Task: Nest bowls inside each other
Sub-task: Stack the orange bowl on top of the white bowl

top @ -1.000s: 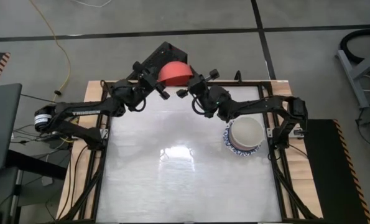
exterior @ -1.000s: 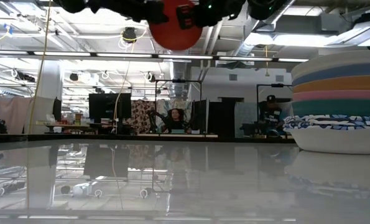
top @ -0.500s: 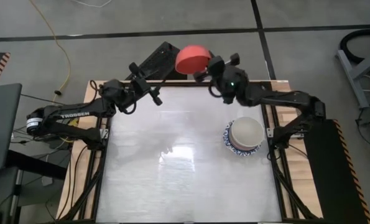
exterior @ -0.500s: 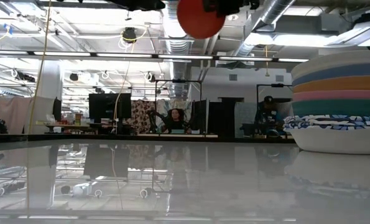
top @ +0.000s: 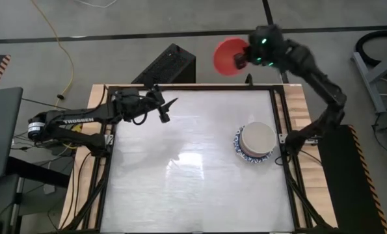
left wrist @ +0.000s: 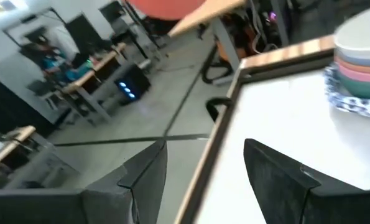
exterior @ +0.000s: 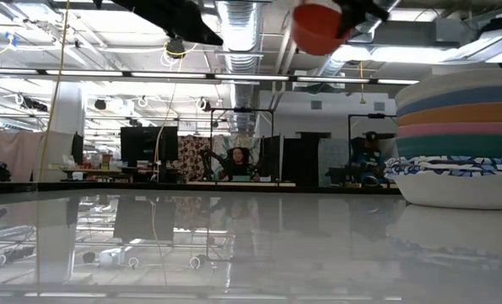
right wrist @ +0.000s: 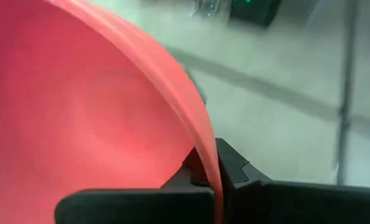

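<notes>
A red bowl [top: 227, 56] hangs in the air beyond the table's far edge, right of the middle, with my right gripper [top: 240, 60] shut on it; the low view shows it high up [exterior: 318, 25]. A stack of nested bowls [top: 257, 140] rests by its base on the table's right side, with a cream bowl on top and a blue-patterned one at the bottom [exterior: 457, 139]. My left gripper [top: 169, 109] stands open over the table's far left part, pointing level toward the right, with nothing between its fingers [left wrist: 203, 180]. My right gripper pinches the red bowl's rim [right wrist: 206, 155] between its two fingers, one finger [right wrist: 188, 175] inside the hollow and one [right wrist: 234, 165] outside the wall. The bowl is lifted clear and tilted, and its hollow shows from above.
A black box [top: 170, 65] lies on the floor behind the table's far edge. The table's shiny top [top: 186, 169] has a wooden border with a black frame [top: 285, 117]. In the low view, desks and seated people show in the room beyond the table.
My right gripper has risen and swung toward the table's right edge with the red bowl, out past the far edge, and has turned so that the bowl now shows its hollow from above. My left gripper has drawn back from the bowl toward the near side and sunk a little.
</notes>
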Robot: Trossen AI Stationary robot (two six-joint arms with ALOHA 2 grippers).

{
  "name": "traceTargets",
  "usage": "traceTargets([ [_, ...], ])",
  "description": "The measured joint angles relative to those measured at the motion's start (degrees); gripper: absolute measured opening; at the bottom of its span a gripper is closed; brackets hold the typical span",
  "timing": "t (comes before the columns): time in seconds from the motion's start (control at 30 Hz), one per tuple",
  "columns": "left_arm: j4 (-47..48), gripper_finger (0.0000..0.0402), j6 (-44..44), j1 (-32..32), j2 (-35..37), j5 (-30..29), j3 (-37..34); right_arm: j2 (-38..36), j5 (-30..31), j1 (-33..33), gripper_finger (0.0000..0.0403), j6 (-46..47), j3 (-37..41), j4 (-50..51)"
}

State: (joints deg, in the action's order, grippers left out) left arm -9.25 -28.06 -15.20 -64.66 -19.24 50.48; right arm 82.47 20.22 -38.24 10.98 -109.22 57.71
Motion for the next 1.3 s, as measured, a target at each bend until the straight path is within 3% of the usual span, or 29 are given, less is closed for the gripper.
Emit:
traceTargets([
  [0.13,3.2,0.0204,2.3,1.1,0.0,2.5,0.0,-1.1,-13.6,-9.9,0.0006,3.1,-1.1,12.0],
  [0.33,6.7,0.0204,5.6,2.9,0.0,7.7,0.0,-1.3,-25.0,-18.8,0.0006,2.5,-1.1,32.1],
  [0.5,8.4,0.0204,7.6,4.5,0.0,8.4,0.0,-4.1,-35.8,-18.8,0.0006,-0.6,2.3,32.3],
  [0.67,11.6,0.0204,9.2,6.3,0.0,8.5,0.0,-8.1,-36.6,-16.3,0.0006,0.3,9.5,32.2],
  [1.0,14.7,0.0204,9.3,9.3,0.0,8.5,0.0,-22.9,-38.5,-15.8,0.0006,4.5,31.8,32.3],
  [1.3,14.9,0.0204,11.4,9.8,0.0,8.6,0.0,-33.4,-40.7,-14.7,0.0006,9.2,41.2,32.3],
])
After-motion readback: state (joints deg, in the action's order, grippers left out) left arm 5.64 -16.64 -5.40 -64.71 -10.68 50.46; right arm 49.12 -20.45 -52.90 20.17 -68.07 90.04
